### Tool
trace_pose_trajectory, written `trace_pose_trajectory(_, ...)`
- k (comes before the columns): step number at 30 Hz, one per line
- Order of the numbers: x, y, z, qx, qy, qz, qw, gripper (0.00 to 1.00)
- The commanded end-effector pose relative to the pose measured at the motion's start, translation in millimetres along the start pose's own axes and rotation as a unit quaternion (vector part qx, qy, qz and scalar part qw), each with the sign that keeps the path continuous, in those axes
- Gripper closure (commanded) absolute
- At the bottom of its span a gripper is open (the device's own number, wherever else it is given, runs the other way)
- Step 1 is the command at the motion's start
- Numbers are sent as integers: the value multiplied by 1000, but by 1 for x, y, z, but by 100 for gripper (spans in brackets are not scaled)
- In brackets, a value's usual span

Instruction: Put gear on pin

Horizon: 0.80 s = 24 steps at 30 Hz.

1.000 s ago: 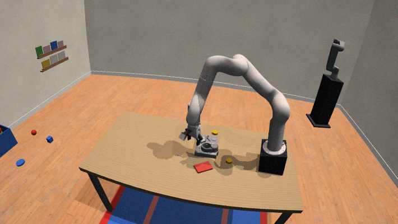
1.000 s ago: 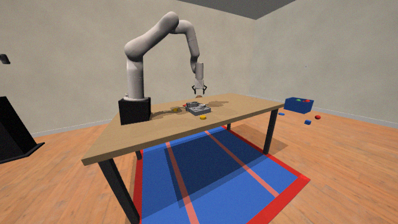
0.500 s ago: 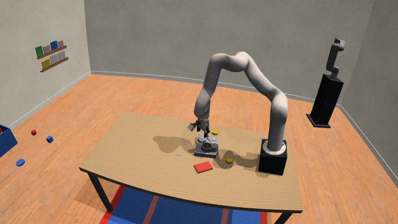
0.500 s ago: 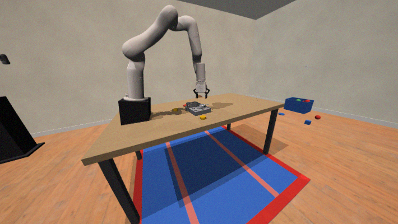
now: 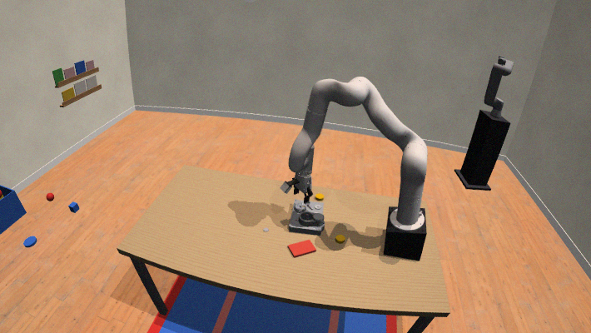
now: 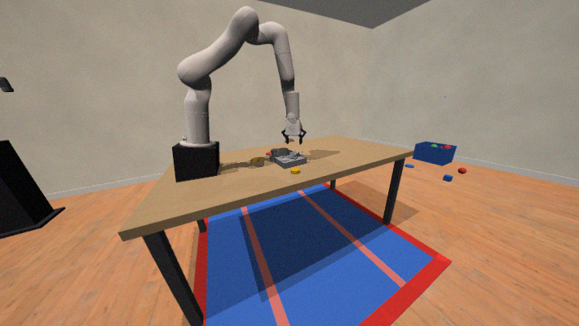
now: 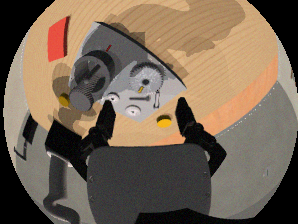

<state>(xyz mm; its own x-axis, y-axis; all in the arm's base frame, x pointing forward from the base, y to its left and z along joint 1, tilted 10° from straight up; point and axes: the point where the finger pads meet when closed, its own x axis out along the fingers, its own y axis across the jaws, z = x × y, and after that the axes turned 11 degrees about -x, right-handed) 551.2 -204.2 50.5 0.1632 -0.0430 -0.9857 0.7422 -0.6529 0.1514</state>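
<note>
Wide open and holding nothing, the pincer [image 7: 145,115] hovered just above the timing case [image 7: 107,43] on the counter [image 5: 200,250]. A gear with a yellow arrow [image 7: 141,87] lay atop that case. Judged step: approach to grasp; next, descend squarely without nudging the unfixed case.

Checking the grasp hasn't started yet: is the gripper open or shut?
Open. In the wrist view the gripper has its two black fingers spread wide with nothing between them, hovering above the timing case.
</note>
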Motion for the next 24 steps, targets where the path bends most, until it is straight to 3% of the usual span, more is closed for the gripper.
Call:
trace_pose_trajectory(1,-1,1,0,0,1,1,1000,0)
trace_pose_trajectory(12,-1,1,0,12,1,1,1000,0)
trace_pose_trajectory(16,0,1,2,151,2,0,989,0)
trace_pose_trajectory(23,0,2,3,235,3,-1,972,0)
trace_pose_trajectory(24,0,2,3,259,2,-1,966,7)
